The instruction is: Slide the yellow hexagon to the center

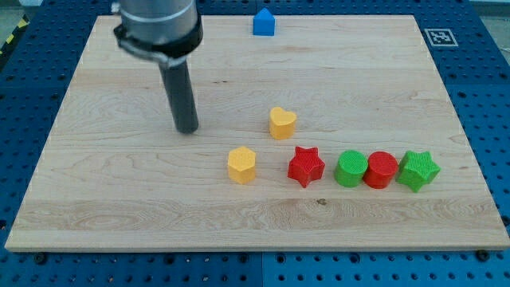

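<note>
The yellow hexagon (241, 165) lies on the wooden board (119, 199), slightly below and left of the board's middle. My tip (187, 129) rests on the board up and to the left of the hexagon, about a block's width away from it, not touching. A yellow heart (282, 123) sits up and to the right of the hexagon.
A red star (306, 166) lies right of the hexagon. Further right stand a green cylinder (351, 169), a red cylinder (381, 169) and a green star (417, 170) in a touching row. A blue house-shaped block (264, 22) sits at the top edge.
</note>
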Motion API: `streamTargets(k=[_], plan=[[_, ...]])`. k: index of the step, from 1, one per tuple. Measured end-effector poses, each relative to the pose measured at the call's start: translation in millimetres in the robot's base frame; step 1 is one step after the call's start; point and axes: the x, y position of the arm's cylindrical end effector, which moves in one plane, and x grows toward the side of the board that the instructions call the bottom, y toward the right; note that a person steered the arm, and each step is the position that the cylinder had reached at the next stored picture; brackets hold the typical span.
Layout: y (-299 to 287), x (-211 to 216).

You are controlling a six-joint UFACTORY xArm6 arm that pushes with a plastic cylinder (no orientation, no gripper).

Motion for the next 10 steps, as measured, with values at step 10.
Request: streamTargets(k=[10], plan=[[81,-11]])
